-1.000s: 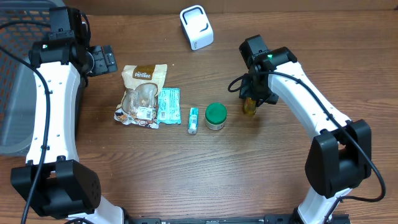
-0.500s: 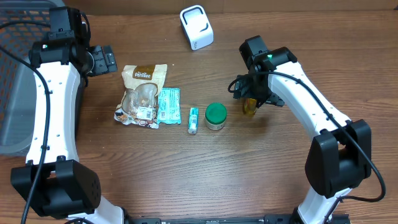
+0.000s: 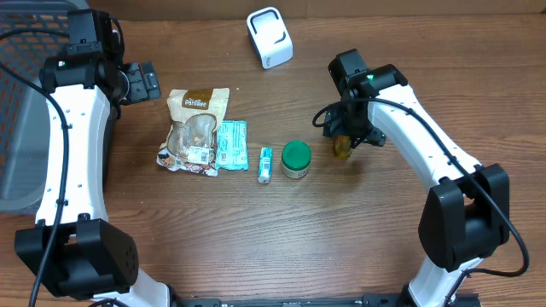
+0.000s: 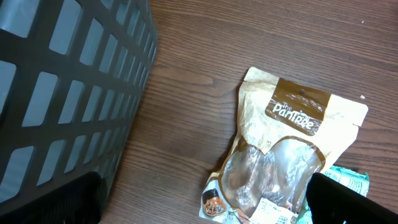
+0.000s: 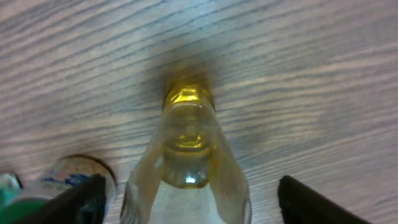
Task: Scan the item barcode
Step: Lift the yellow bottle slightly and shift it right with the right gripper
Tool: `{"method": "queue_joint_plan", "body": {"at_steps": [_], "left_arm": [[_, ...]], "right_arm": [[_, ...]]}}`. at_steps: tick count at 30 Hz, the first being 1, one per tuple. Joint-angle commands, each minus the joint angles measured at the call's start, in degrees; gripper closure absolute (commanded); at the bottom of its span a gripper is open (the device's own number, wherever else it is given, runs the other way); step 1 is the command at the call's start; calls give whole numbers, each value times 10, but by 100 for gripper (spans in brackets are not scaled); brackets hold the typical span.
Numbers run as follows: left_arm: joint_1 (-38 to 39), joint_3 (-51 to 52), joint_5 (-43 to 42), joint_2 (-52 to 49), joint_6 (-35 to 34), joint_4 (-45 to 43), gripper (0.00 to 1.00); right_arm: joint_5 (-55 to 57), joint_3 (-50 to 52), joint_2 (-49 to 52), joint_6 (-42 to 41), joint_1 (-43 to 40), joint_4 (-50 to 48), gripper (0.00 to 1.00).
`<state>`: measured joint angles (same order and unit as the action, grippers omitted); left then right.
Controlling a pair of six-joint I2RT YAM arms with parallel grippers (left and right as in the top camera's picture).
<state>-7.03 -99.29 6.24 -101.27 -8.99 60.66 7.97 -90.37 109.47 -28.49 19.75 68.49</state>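
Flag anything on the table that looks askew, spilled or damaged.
Nothing is spilled or broken. Only the pouch looks slightly off: its lower end is crumpled, and it lies against the teal packet. The tube, jar and bottle look intact.

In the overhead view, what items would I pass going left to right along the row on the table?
snack pouch → teal packet → small tube → green-lidded jar → yellow bottle
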Motion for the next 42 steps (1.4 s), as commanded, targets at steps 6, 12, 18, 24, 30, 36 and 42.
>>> {"method": "queue_joint_plan", "body": {"at_steps": [6, 12, 18, 24, 30, 36, 42], "left_arm": [[-5, -9, 8, 1, 2, 0, 0], [-5, -9, 8, 1, 2, 0, 0], [-5, -9, 8, 1, 2, 0, 0], [-5, -9, 8, 1, 2, 0, 0], [-5, -9, 8, 1, 2, 0, 0], [-5, -9, 8, 1, 2, 0, 0], [-5, -9, 8, 1, 2, 0, 1]], "right_arm": [[-3, -11, 0, -2, -3, 6, 35], [-3, -11, 0, -2, -3, 2, 44], [-3, -11, 0, -2, -3, 0, 57], [-3, -11, 0, -2, -3, -2, 60], [-5, -11, 0, -2, -3, -2, 60], [-10, -14, -2, -2, -3, -2, 75], [-76, -35, -42, 34, -8, 0, 79]]}}
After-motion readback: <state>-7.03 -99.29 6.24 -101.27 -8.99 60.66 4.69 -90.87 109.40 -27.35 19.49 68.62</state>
